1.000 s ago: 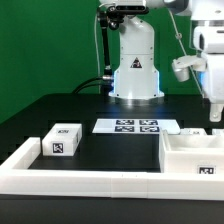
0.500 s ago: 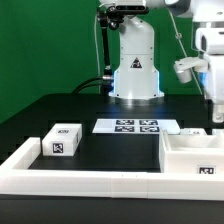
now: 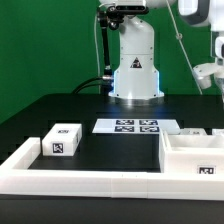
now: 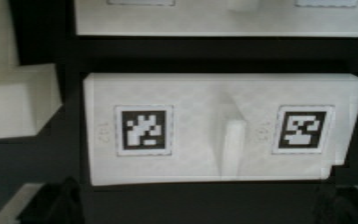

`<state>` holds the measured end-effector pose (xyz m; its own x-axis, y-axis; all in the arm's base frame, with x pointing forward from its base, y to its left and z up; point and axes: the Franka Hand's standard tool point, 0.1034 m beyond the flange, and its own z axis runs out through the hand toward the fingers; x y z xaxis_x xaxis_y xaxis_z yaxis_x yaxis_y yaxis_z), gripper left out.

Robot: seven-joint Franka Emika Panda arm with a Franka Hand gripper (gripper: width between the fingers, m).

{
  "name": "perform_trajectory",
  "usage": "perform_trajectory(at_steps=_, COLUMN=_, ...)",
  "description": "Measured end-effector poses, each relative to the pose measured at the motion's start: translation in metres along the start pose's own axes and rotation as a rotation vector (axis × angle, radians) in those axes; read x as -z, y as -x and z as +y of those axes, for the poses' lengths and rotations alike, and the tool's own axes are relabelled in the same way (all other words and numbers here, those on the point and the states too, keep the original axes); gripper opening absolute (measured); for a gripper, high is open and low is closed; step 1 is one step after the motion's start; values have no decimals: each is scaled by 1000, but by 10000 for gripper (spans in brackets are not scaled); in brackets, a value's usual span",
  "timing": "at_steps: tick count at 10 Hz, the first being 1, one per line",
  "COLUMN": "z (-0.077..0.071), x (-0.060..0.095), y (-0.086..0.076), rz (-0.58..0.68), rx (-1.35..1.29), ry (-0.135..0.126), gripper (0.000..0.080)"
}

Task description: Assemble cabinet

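the cabinet (image 3: 185,160) is still in loose parts. its biggest part, a white open-topped box with one black-and-white tag (image 3: 207,170) on its front, sits on the black table (image 3: 120,150) at the exterior view's right. it is close against the long low white rail (image 3: 90,178), where the two whites run together and i cannot tell if they touch.

counted in the exterior view:
- one big box
- one small white box (image 3: 62,140), well apart at the exterior view's left, showing two tags, one on top and one on its front face
- two small white pieces (image 3: 190,131) just behind the big box, too small to read
- one marker board (image 3: 135,126), lying flat near the robot's white base (image 3: 135,60)
- one rail, running along the front and turning back just beside the small white box

the wrist view looks straight down on one white panel (image 4: 224,128) carrying two tags with a short raised ridge (image 4: 240,135) between them. i cannot tell which of the exterior view's parts it is. one white block (image 4: 7,95) lies beside it across a strip of dark table. one further white surface (image 4: 211,15), its tags cut off by the picture's edge, lies past another dark gap.

the gripper (image 4: 185,205) hangs above the panel and touches nothing. its two dark fingers (image 4: 30,205) are blurred, stand wide apart and hold nothing. the panel lies in plain sight under them. in the exterior view only part of the arm (image 3: 207,72) shows, high at the right edge, with the fingers out of frame.
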<state>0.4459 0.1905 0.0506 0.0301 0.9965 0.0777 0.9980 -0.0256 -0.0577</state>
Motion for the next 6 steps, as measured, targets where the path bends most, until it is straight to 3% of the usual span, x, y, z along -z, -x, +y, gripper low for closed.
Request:
perform_trajectory(at_steps=3, z=-7, x=-23, y=-4, rz=20, rx=-35, ry=-17, gripper=649)
perform_trajectory(at_steps=6, z=-7, x=-30, y=4, rz=22, rx=-55, ry=-24, gripper=649)
